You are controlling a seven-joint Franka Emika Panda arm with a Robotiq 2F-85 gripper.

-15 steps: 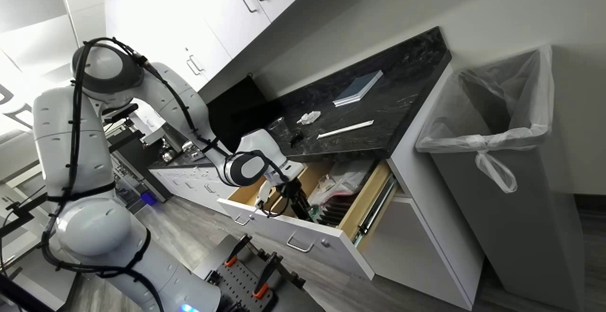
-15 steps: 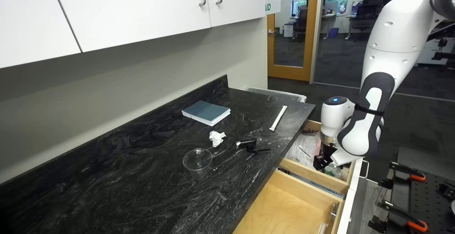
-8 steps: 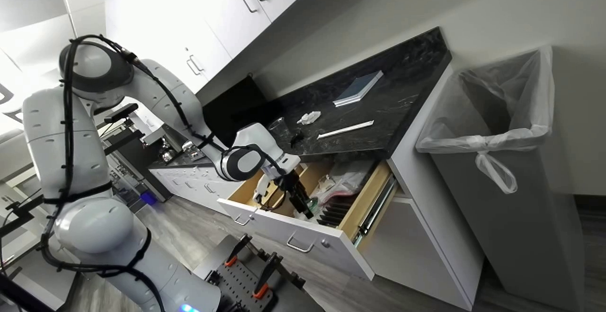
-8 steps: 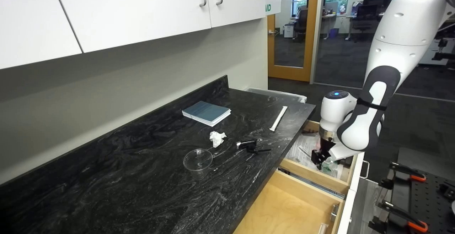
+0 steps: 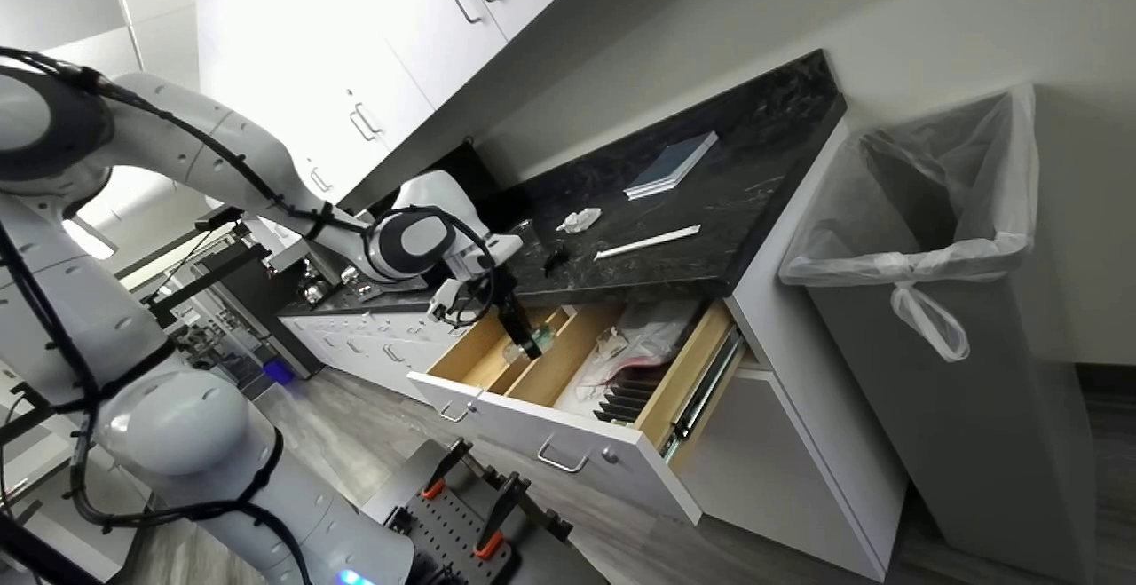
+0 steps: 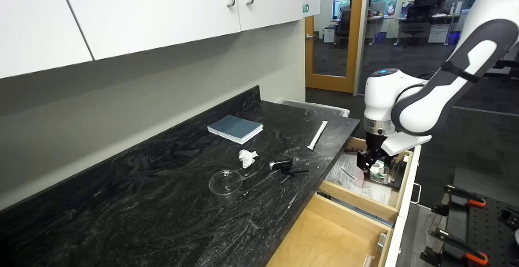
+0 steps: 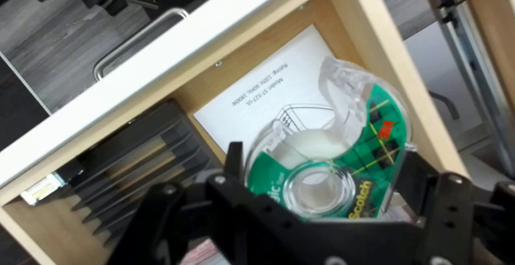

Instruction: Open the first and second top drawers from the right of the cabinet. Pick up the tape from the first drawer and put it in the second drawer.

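Claw (image 7: pixel 323 162): clamped on the tape (image 7: pixel 358 160), with jaws set against opposite sides
Tape: green-and-clear Scotch dispenser; held up over the first drawer (image 5: pixel 639 465), toward the side wall (image 7: pixel 398 56) nearer the second drawer (image 6: pixel 320 234)
First drawer: pulled out; containing a dark slotted tray (image 7: pixel 149 168), a printed sheet (image 7: pixel 257 96) and plastic bagging (image 5: pixel 652 341)
Second drawer: pulled out as well, just beside the first; light wood inside
Cabinet (image 5: pixel 763 443): white and flat-fronted, under a black marbled surface (image 6: pixel 162 202)
On the surface: a blue book (image 6: pixel 235 128), crumpled white paper (image 6: pixel 247 158), a clear cup (image 6: pixel 225 184), a thin white stick (image 6: pixel 318 135) and a small black object (image 6: pixel 286 165), too unclear to name
Wall cupboards (image 6: pixel 162 7): white, mounted above the surface, with doors closed
Bin (image 5: pixel 963 390): gray, with a clear liner (image 5: pixel 914 265), standing beside the cabinet end
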